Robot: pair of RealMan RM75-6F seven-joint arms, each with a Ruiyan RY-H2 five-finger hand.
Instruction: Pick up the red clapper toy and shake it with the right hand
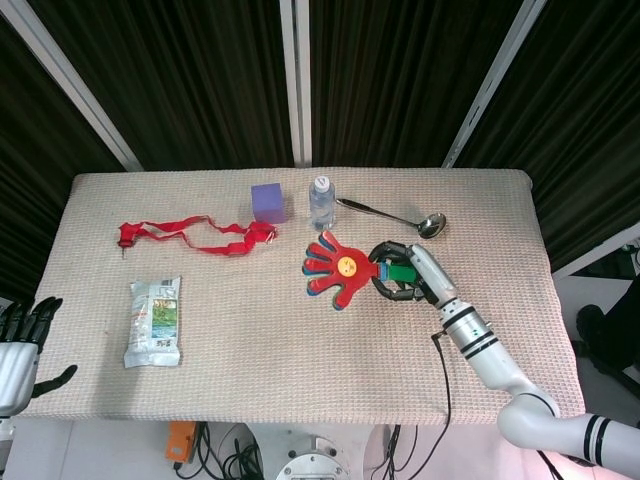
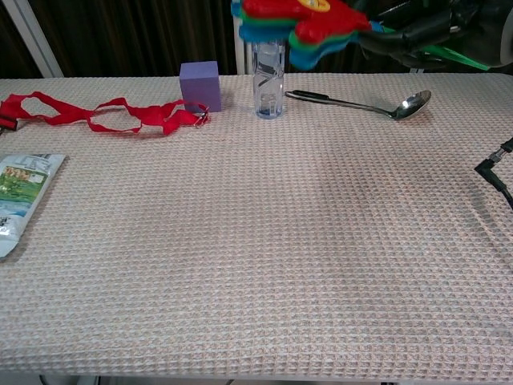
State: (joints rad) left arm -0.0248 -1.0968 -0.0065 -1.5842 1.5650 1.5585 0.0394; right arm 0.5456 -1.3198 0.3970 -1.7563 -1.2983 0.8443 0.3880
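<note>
Nearest you, your left hand (image 1: 20,345) sits off the front left corner of the beige waffle-weave tablecloth (image 1: 300,360), its dark fingers (image 1: 30,315) spread apart and holding nothing. Just beyond it on the cloth lies a flat white and green snack packet (image 1: 153,322), which the chest view catches at its left edge (image 2: 20,196).

Over on the other side, your right hand (image 1: 405,275) is raised above the cloth, its black fingers (image 1: 385,290) wrapped around the green handle (image 1: 398,270) of the red hand-shaped clapper toy (image 1: 335,270). The toy's red palm faces up toward the head camera, with blue and green layers showing under it, and its plastic digits fan out to the left. In the chest view the toy (image 2: 300,20) hangs high in the top of the frame, in front of the upper part of the bottle, with your hand (image 2: 421,32) behind it to the right. A black cable plug (image 2: 489,168) dangles at the right edge.

Further back, a red ribbon strap (image 1: 190,235) lies in loops along the left. Behind it stand a small purple cube (image 1: 267,202) and, just beside that, a clear plastic water bottle (image 1: 320,205) standing upright. A long metal ladle (image 1: 395,215) lies to the bottle's right, bowl pointing right.
</note>
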